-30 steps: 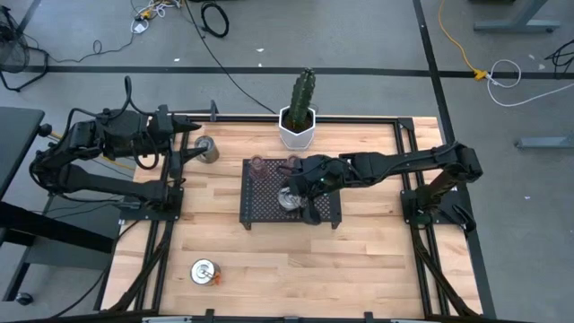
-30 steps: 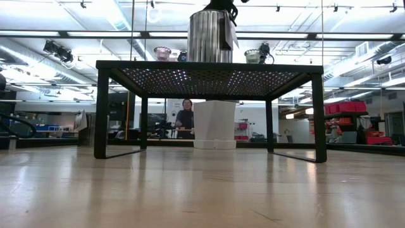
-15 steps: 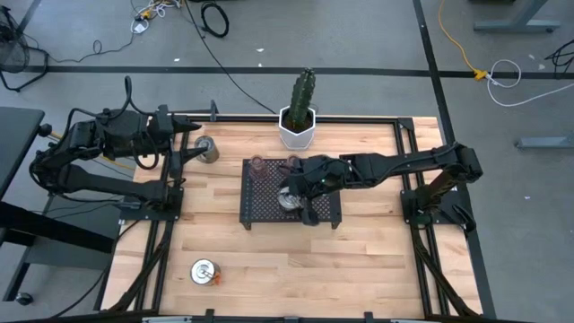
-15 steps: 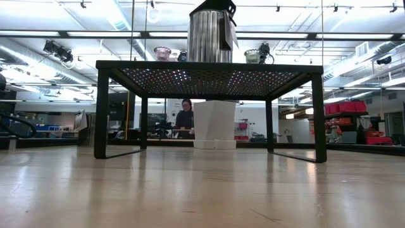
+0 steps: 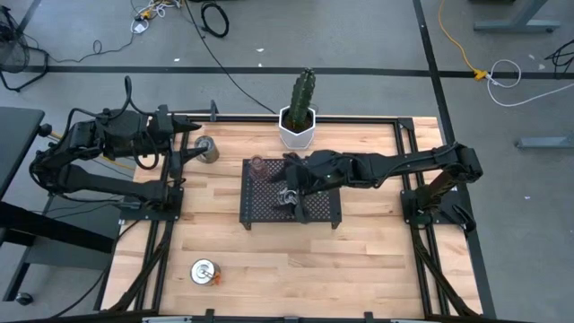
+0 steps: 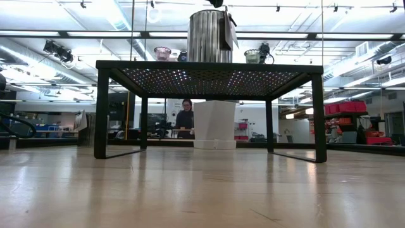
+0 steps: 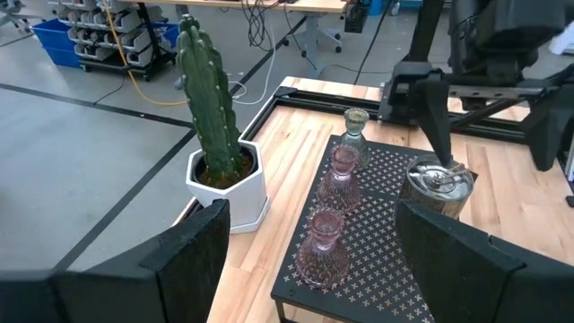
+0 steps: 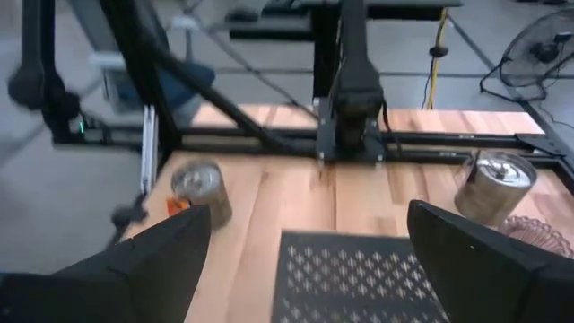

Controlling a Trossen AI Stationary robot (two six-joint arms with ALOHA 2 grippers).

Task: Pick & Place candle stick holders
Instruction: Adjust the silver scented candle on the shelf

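A silver candle stick holder (image 5: pixel 286 197) is set upright on the black mesh tray (image 5: pixel 260 215), near three glassy cups (image 7: pixel 334 202). The right gripper (image 5: pixel 292 184) is held spread open above it, gripping nothing. The left gripper (image 7: pixel 305 260) is parked well left of the tray, open and empty.

tray (image 7: pixel 377 269): showing black, perforated with a pattern of small star-like holes
silver holders (image 7: pixel 438 184): gleaming in shiny brushed metal, vertical streaks showing in the low view
glass cups (image 7: pixel 323 244): glowing pinkish, with one greenish at the far end of the row
pot (image 7: pixel 238 193): showing plain white
cactus (image 7: pixel 208 99): standing dark green, ribbed
table (image 5: pixel 359 260): showing pale wood planks
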